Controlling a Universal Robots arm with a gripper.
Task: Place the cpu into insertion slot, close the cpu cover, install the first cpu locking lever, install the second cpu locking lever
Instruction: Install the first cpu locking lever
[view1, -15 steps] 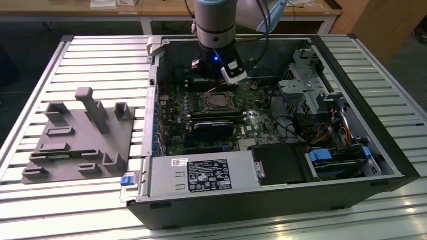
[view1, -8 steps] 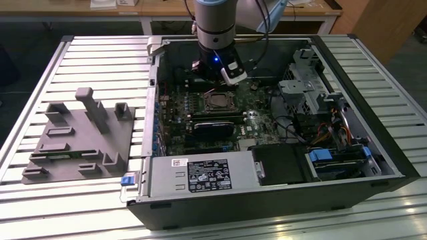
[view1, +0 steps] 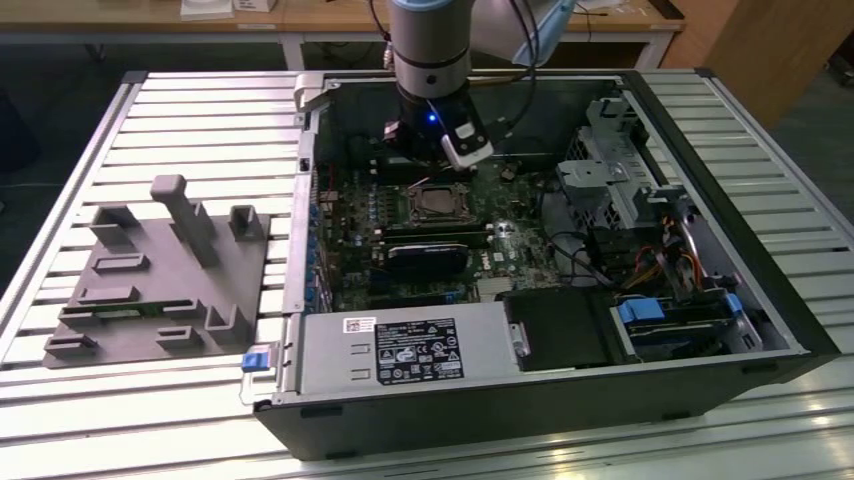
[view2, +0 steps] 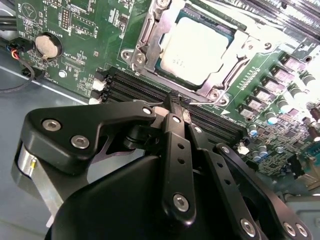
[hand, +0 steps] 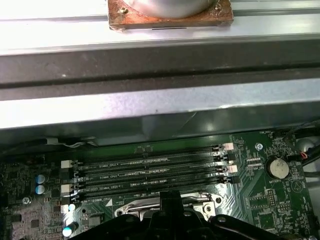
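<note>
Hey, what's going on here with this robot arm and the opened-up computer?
A single robot arm reaches into an open computer case lying on a slatted table. The cpu sits in its socket on the green motherboard, and the silver cpu cover appears to lie flat around it. The hand is low at the socket's edge, beside the black memory slots, with its fingers drawn together. I can't tell whether they pinch a locking lever.

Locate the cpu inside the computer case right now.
In the second wrist view the cpu lies within the window of the cpu cover on the green circuit board, beside the long black memory slots.
</note>
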